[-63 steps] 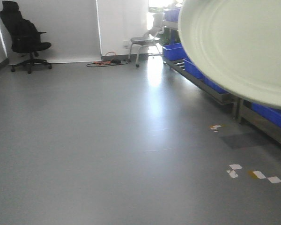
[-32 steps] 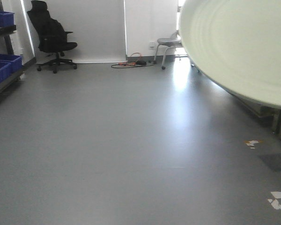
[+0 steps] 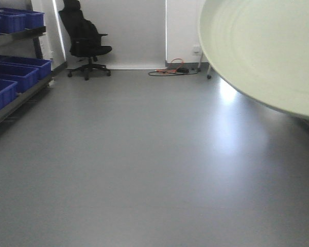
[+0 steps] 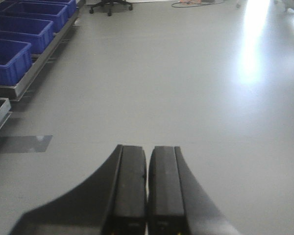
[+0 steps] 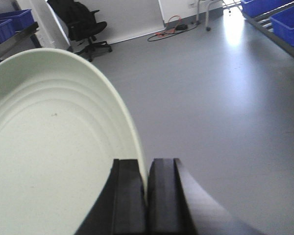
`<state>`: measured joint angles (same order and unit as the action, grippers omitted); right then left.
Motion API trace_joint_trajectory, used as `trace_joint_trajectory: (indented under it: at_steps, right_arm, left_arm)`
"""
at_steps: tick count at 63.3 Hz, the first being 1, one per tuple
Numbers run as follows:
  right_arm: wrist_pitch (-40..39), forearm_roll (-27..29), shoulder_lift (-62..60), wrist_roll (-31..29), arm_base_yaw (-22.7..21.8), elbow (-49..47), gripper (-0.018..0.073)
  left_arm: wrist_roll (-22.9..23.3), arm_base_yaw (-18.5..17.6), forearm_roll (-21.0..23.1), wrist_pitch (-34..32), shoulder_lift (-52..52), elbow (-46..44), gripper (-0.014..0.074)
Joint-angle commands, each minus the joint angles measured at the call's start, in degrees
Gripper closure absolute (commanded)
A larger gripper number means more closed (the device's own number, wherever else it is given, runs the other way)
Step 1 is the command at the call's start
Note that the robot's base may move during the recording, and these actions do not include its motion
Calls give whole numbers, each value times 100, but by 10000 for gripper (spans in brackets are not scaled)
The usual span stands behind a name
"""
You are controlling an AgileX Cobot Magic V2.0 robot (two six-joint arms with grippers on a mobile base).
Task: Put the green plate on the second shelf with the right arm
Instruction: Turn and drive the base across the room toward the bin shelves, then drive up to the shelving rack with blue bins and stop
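Observation:
The green plate (image 3: 262, 51) fills the upper right of the front view, held up in the air and tilted. In the right wrist view the green plate (image 5: 54, 156) spreads to the left, and my right gripper (image 5: 147, 164) is shut on its rim, one finger on each face. My left gripper (image 4: 147, 149) is shut with nothing between its fingers, hanging above the bare grey floor. A shelf rack (image 3: 20, 98) with blue bins (image 3: 15, 74) stands at the left of the front view; I can tell its levels apart from here.
A black office chair (image 3: 85, 41) stands by the far white wall, with orange cables (image 3: 172, 69) on the floor beside it. Blue bins (image 4: 19, 39) line a low rack at the left. More blue bins (image 5: 279, 14) sit far right in the right wrist view.
The front view has swung left: the chair slid right across the frame, the left rack of blue bins came into sight, and the right-hand bins and floor marks left it. The plate stays held.

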<state>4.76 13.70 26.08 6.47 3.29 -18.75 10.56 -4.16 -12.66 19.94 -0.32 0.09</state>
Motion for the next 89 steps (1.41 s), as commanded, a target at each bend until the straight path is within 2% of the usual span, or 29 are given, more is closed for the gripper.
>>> trace_joint_trajectory:
  at_steps: [1,89]
  right_arm:
    - [-657,14,5,1,-39,-195,505]
    - [-657,14,5,1,-39,-195,505]
  left_arm:
    - [28,-25,-5,-350,-138,240,472]
    - [28,-25,-5,-350,-138,240,472]
